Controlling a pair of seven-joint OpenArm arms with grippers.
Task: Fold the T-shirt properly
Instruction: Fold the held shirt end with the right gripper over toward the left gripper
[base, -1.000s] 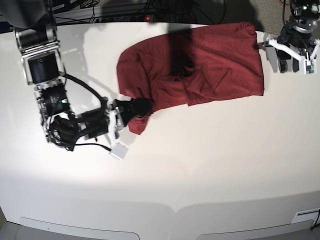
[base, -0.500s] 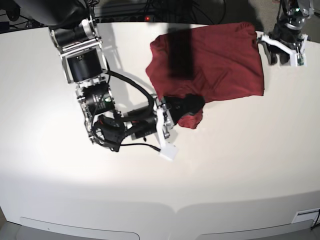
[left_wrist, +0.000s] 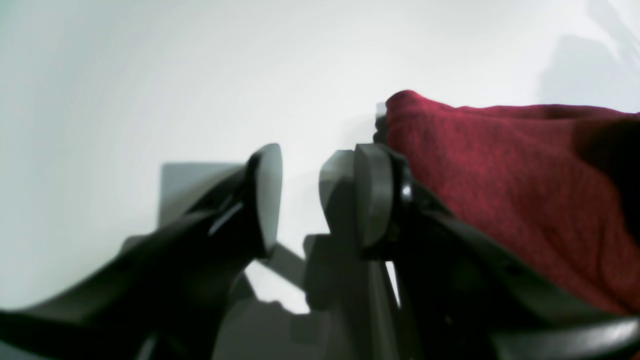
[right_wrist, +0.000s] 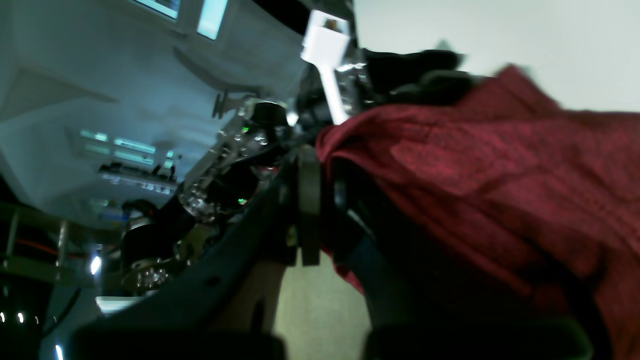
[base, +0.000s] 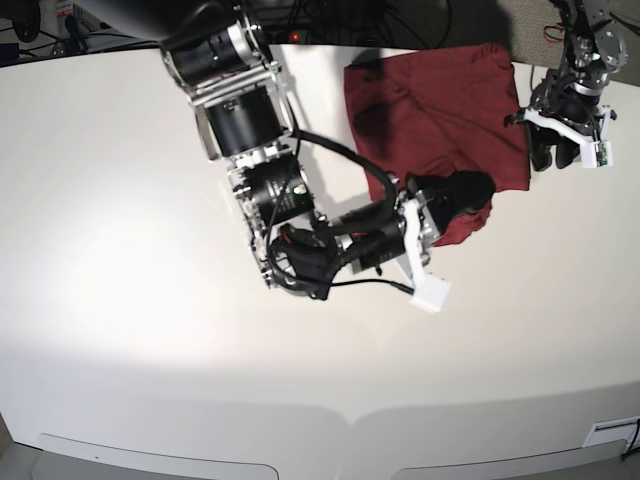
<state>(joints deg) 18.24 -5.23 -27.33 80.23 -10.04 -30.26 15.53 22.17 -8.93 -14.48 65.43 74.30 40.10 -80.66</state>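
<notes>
The maroon T-shirt (base: 440, 105) lies bunched at the back right of the white table (base: 150, 330). My right gripper (base: 468, 193) is shut on a fold of it, holding that fold over the shirt's front right part. In the right wrist view the cloth (right_wrist: 475, 165) drapes from the closed fingers (right_wrist: 309, 200). Just off the shirt's right edge stands my left gripper (base: 560, 150), open. Its wrist view shows the two pads (left_wrist: 367, 195) apart with nothing between them, and the shirt's edge (left_wrist: 500, 170) lies right beside the right pad.
Cables and a power strip with a red light (base: 295, 37) run along the table's back edge. The right arm's bulky links (base: 250, 140) reach across the table's middle. The table's front edge (base: 350, 420) curves along the bottom.
My right gripper has carried its fold of shirt rightward across the table, drawing the left part over the rest. The left gripper has shifted slightly forward beside the shirt's right edge.
</notes>
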